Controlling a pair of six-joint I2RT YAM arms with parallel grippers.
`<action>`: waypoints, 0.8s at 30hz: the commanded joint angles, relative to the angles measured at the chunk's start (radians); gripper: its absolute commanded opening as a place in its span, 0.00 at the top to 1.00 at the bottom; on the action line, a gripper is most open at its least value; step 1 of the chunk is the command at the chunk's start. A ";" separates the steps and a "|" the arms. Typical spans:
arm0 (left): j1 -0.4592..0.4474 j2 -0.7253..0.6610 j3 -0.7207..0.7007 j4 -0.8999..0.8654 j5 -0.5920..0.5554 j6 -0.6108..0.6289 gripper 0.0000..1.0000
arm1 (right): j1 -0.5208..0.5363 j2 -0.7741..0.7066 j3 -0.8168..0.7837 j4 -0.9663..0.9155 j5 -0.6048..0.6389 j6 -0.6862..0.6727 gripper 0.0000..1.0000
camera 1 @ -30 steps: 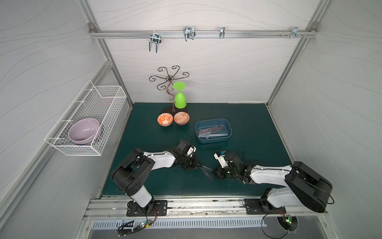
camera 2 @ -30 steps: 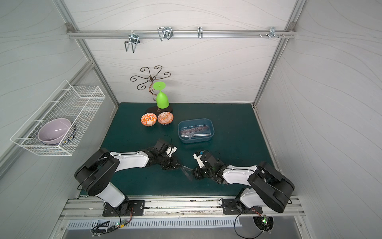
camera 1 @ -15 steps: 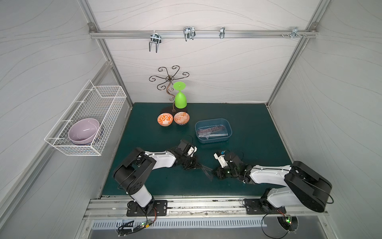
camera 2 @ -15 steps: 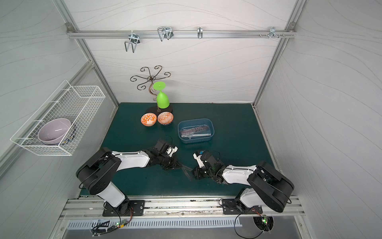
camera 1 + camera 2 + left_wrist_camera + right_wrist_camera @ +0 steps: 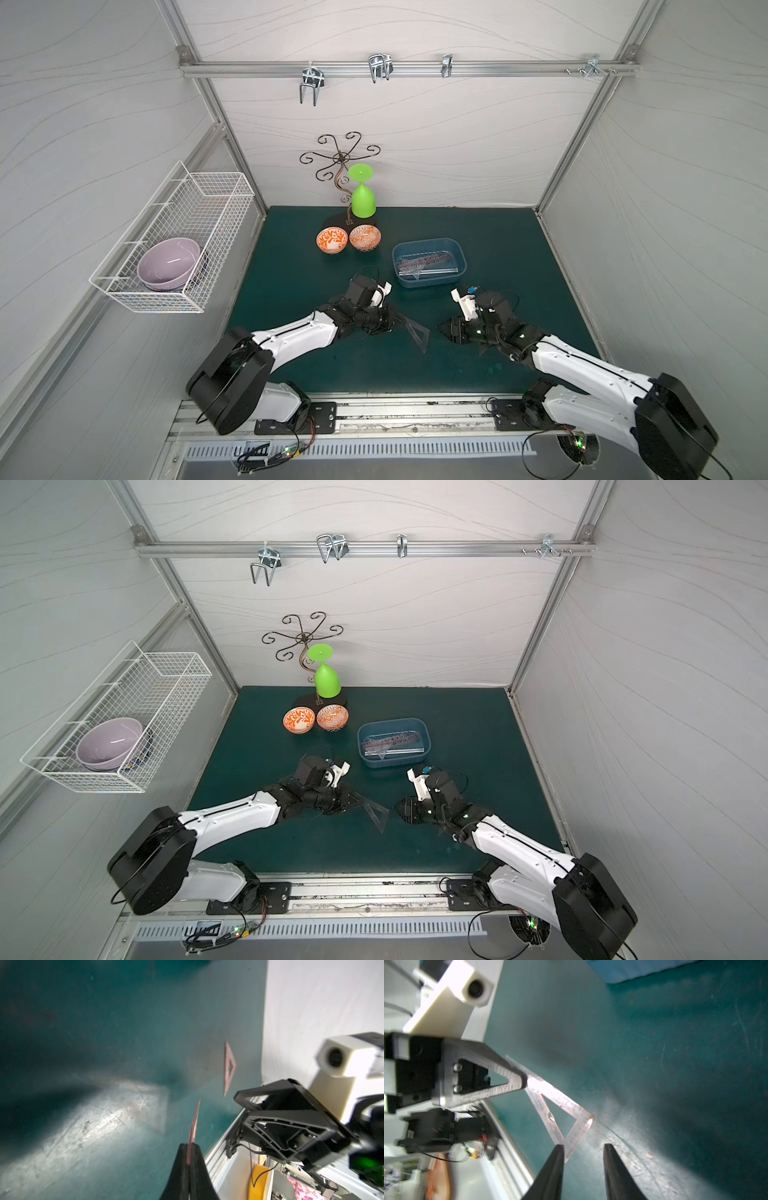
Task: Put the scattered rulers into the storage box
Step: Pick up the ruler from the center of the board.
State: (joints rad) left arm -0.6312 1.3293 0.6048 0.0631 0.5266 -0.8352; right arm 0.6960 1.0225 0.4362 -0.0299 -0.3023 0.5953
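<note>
Triangle ruler (image 5: pixel 560 1099): scale marks, nos. unreadable

No legible text, triangle ruler (image 5: pixel 562 1099) digits blurred

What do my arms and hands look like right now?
The left arm and right arm have white shells, black joints and bulky black bases. The left hand and right hand are black, with tapered fingers. Cream camera blocks top both wrists, thin black cables looping nearby; a green light glows on the right arm.
</note>
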 commanded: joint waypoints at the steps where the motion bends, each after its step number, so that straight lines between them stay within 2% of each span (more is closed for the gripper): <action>1: 0.015 -0.062 -0.040 0.083 -0.084 -0.097 1.00 | -0.014 0.008 0.040 -0.032 -0.069 0.096 0.49; 4: 0.025 -0.104 -0.068 0.135 -0.099 -0.151 1.00 | -0.060 0.058 0.049 0.064 -0.183 0.188 0.34; 7: 0.031 -0.139 -0.085 0.175 -0.111 -0.187 1.00 | -0.092 0.119 0.058 0.167 -0.282 0.271 0.30; 14: 0.079 -0.168 -0.131 0.314 -0.087 -0.267 1.00 | -0.128 0.232 0.109 0.296 -0.391 0.390 0.30; 24: 0.127 -0.185 -0.150 0.421 -0.042 -0.316 1.00 | -0.139 0.361 0.199 0.362 -0.442 0.435 0.34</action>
State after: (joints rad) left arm -0.5186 1.1675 0.4568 0.3943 0.4610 -1.1332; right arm 0.5602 1.3514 0.6136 0.2840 -0.7074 1.0039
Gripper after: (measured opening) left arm 0.054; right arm 0.661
